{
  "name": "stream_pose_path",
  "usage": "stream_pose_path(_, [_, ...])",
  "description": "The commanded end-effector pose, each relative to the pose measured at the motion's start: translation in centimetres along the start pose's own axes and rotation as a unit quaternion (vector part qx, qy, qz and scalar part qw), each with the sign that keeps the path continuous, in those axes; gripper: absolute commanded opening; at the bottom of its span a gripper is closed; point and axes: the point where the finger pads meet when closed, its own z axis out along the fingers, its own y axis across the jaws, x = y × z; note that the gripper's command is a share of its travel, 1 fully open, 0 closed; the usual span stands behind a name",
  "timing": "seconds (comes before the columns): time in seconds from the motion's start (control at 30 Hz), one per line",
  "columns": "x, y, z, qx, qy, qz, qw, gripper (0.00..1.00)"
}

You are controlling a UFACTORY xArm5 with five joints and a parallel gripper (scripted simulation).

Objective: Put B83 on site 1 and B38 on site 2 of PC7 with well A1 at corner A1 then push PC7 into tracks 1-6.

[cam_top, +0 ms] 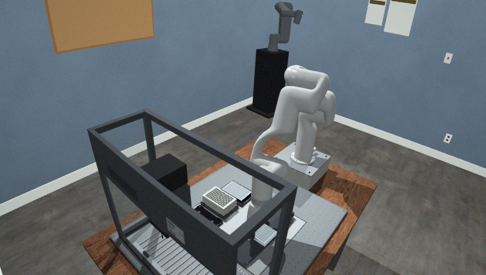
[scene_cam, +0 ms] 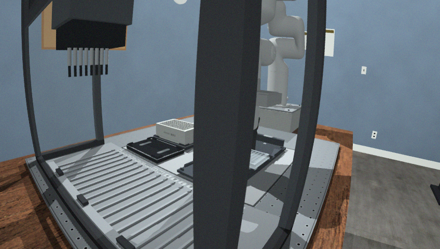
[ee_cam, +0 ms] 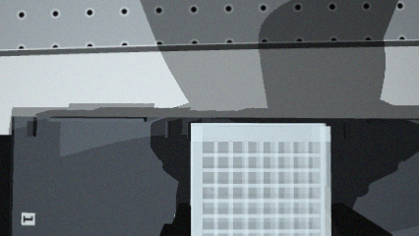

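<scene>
Closed is how the claw (cam_top: 259, 224) (scene_cam: 255, 140) (ee_cam: 266, 221) stands, its fingers to either side of B38 (cam_top: 265, 234) (scene_cam: 258, 158) (ee_cam: 261, 182) and gripping it. B38 lies on PC7 (cam_top: 249, 250) (scene_cam: 270, 145) (ee_cam: 98, 182), at the middle site, with the bare patch marked 1 beside it – whether it sits fully flat inside the locators, I can't tell from where I stand. PC7 itself is out on the apron (cam_top: 297, 228) (scene_cam: 282, 160) (ee_cam: 93, 79), in front of the rails (cam_top: 173, 252) (scene_cam: 129, 184) rather than in the tracks. Over by the apron, B83 (cam_top: 219, 199) (scene_cam: 174, 132), the chunky pale block, is up on S2, in the middle of its row. On one side of it S3 (cam_top: 208, 216) (scene_cam: 154, 149) is bare, its black top and slots showing; on the other, nearer the arm's base, B33 (cam_top: 236, 191) lies in its nest. The white arm (cam_top: 284, 109) (scene_cam: 277, 70) bends down over PC7 from its base on the wooden desk (cam_top: 361, 191) (scene_cam: 342, 160) – a thick dark post (scene_cam: 227, 123) blocks a good part of that from the rail side.
</scene>
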Motion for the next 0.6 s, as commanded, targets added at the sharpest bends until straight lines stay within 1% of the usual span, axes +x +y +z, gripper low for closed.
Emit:
stream_pose_path(0.0, [0.0, 0.2, -0.1, -0.005, -0.013, 0.0, 1.0, 1.0])
stream_pose_path(0.3, [0.0, 0.2, -0.1, -0.005, -0.013, 0.0, 1.0, 1.0])
stream_pose_path(0.57, [0.1, 0.1, -1.5, -0.005, -0.013, 0.0, 1.0, 1.0])
